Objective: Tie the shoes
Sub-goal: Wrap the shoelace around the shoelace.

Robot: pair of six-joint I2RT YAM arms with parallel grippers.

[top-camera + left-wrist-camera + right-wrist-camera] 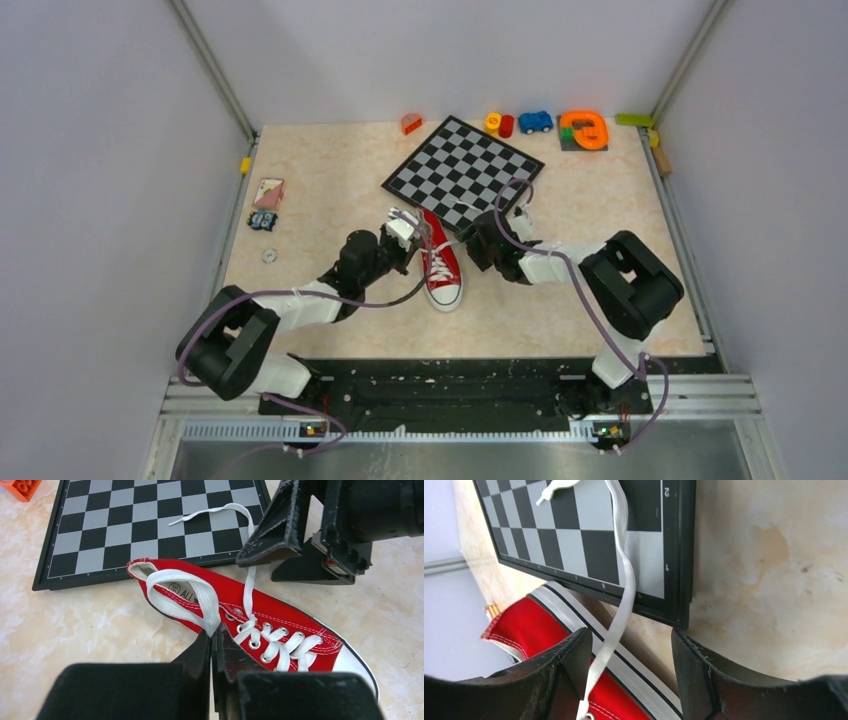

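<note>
The red shoe [441, 268] lies on the table with its white toe cap toward the arms and its heel by the chessboard [463, 170]. My left gripper [405, 232] is at the shoe's left side. In the left wrist view it [214, 634] is shut on a loop of white lace [187, 587] arching over the shoe's [287, 617] opening. My right gripper [480, 240] hangs at the shoe's right side, open. The other lace end [624, 595] runs loose between its fingers [569, 655] up onto the chessboard [589, 540], nearer the left finger and not pinched.
Small toys line the table's back edge: an orange block [411, 123], a yellow and red piece [499, 124], a blue car [535, 121] and an orange part [584, 130]. A card box [268, 192], a small toy [263, 221] and a ring [269, 256] lie at the left.
</note>
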